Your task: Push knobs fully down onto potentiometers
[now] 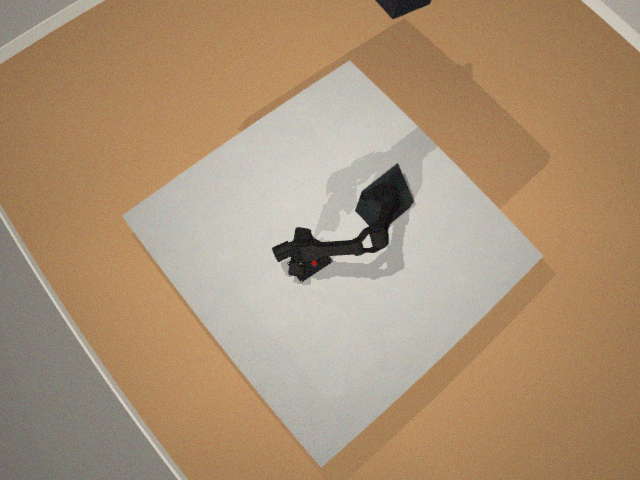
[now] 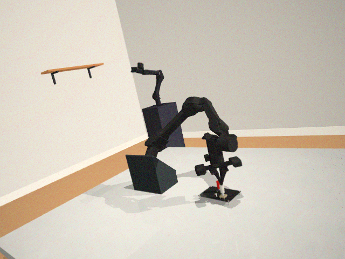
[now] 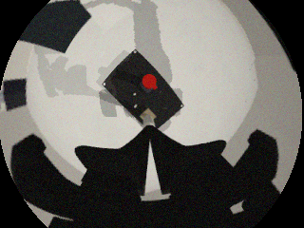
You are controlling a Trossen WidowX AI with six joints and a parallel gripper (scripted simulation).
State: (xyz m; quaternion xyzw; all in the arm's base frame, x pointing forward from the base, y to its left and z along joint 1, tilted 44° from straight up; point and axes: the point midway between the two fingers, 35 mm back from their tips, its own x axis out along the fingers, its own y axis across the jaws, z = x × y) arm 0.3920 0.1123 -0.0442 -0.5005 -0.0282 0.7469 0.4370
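The black circuit board (image 1: pixel 305 277) (image 2: pixel 207 193) (image 3: pixel 121 82) stands on short legs. A red knob (image 1: pixel 314 263) (image 2: pixel 218 184) (image 3: pixel 149 81) stands upright near its middle; its potentiometer is hidden. A white knob (image 2: pixel 222 189) (image 3: pixel 148 122) stands above a tan potentiometer (image 2: pixel 223 196) (image 3: pixel 148 113) near one corner. My gripper (image 2: pixel 221 184) (image 3: pixel 148 128) is shut and empty, pointing down, with its fingertips at the top of the white knob. Whether they touch it is too small to tell. Any gap under either knob cannot be made out. In the top view the arm covers the white knob.
My arm's dark base (image 1: pixel 385 198) (image 2: pixel 144 174) stands on the pale table top (image 1: pixel 330 377) (image 2: pixel 111 231) beside the board. Another arm (image 2: pixel 158 83) stands on a dark block (image 2: pixel 167 120) beyond the table. A wooden shelf (image 2: pixel 73 68) is on the wall.
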